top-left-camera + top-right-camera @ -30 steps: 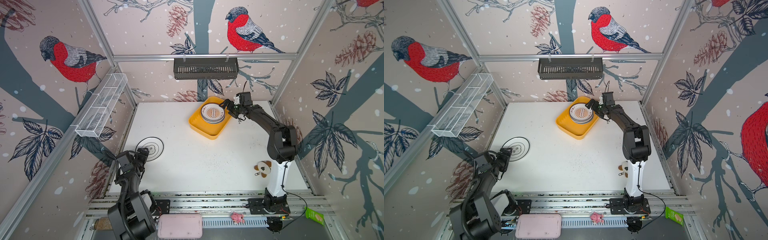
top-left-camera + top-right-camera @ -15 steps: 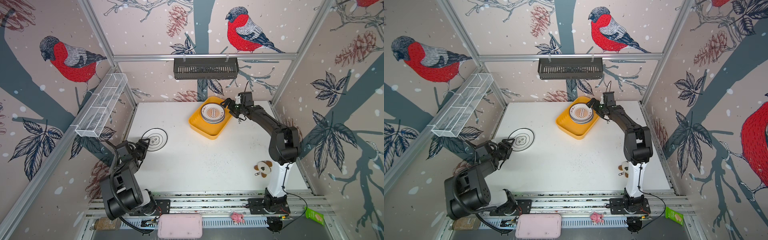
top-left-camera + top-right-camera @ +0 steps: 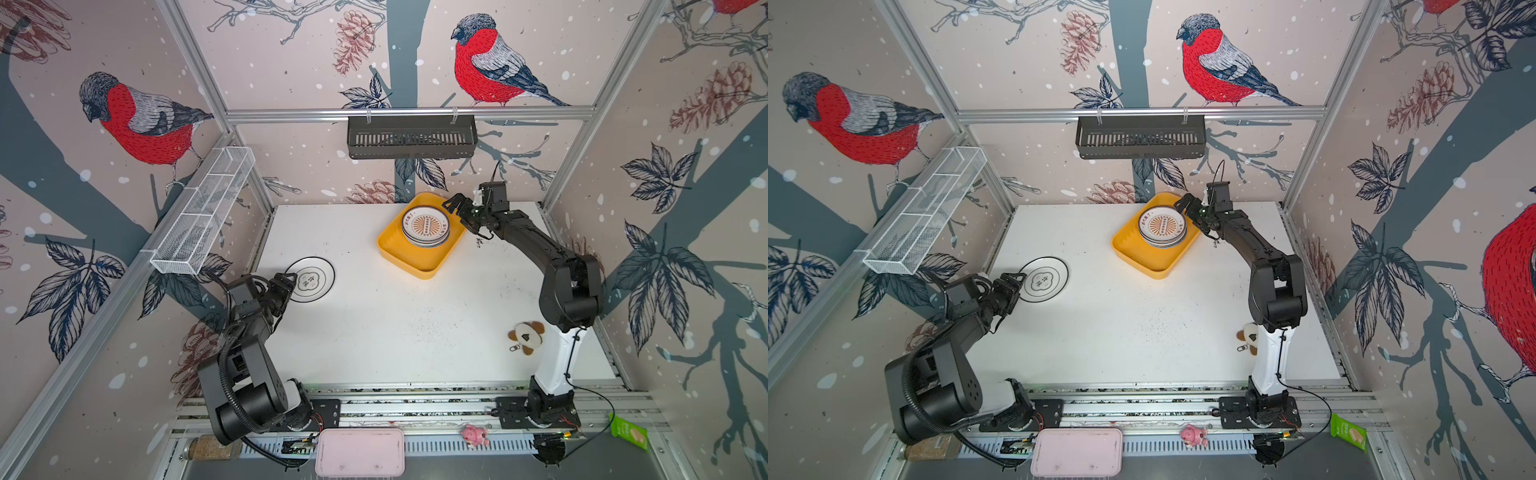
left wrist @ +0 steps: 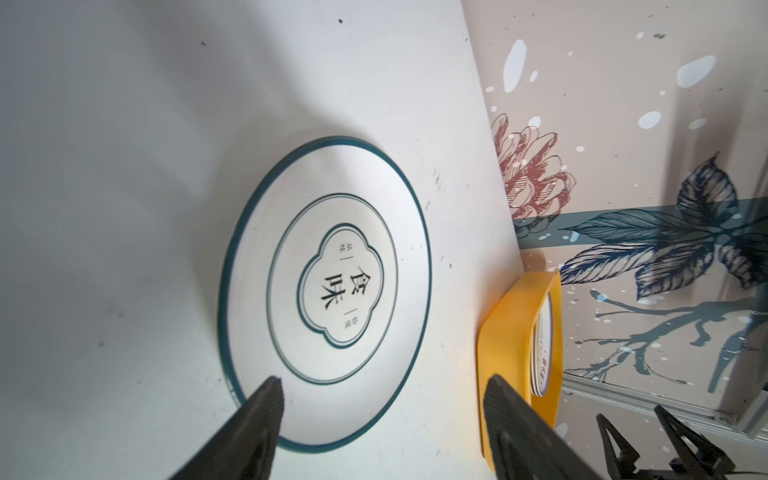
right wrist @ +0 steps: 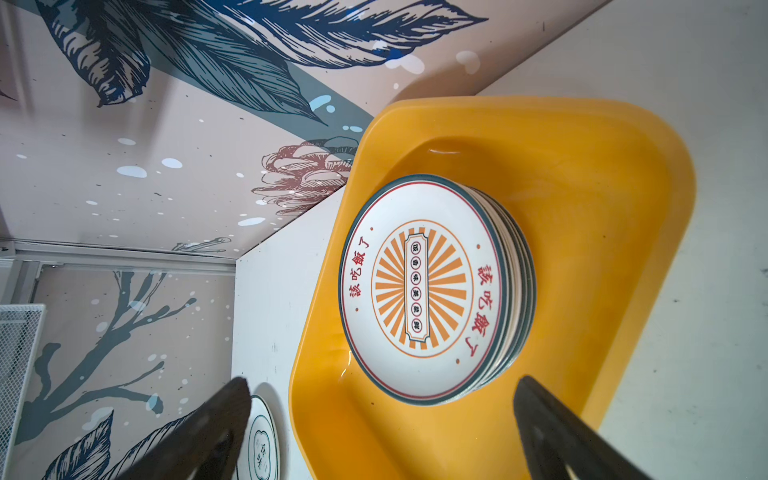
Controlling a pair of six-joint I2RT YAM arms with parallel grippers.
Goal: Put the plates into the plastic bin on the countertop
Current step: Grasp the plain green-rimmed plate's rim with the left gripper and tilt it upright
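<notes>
One bin (image 3: 410, 258) lies diagonally, plates (image 3: 425, 226) stacked inside.

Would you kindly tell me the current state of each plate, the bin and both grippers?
Lone plate: lying flat on the countertop, outside the yellow bin.
Plate stack: stacked inside the yellow bin, sunburst plate on top.
Left gripper: jaws open at the lone plate's rim, holding nothing.
Right gripper: jaws open beside the stack, holding nothing.
</notes>
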